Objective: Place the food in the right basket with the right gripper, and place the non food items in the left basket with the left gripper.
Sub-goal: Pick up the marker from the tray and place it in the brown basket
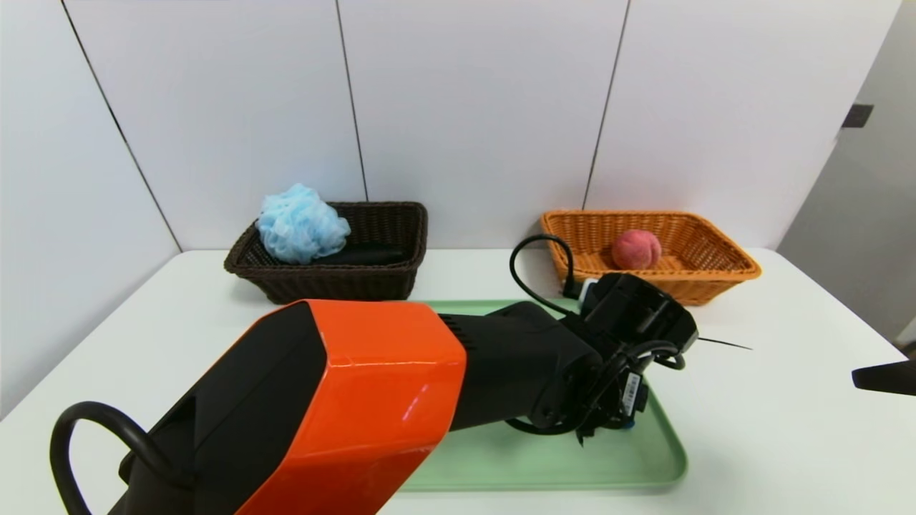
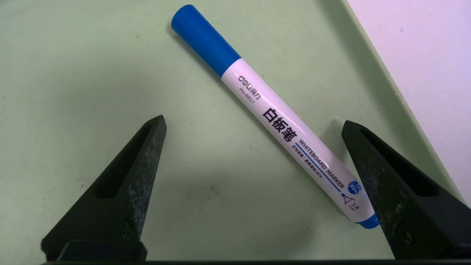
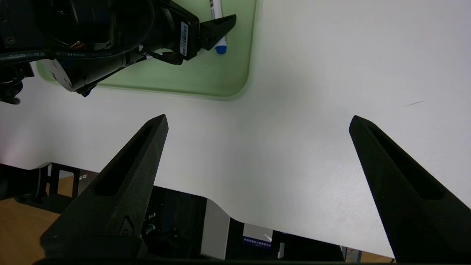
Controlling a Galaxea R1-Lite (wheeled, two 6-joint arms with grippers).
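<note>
The white marker with a blue cap lies slantwise on the green tray. My left gripper hangs just above it, open, with the barrel passing between the fingertips and its tail end close to one finger. Nothing is gripped. The peach rests in the orange-tan right basket. The light blue pouf and the black cloth sit in the dark brown left basket. My right gripper is open and empty over the bare table near its front right edge.
The left arm's orange and black body crosses the front of the head view and hides much of the tray. The white table ends near the right gripper. White wall panels stand behind both baskets.
</note>
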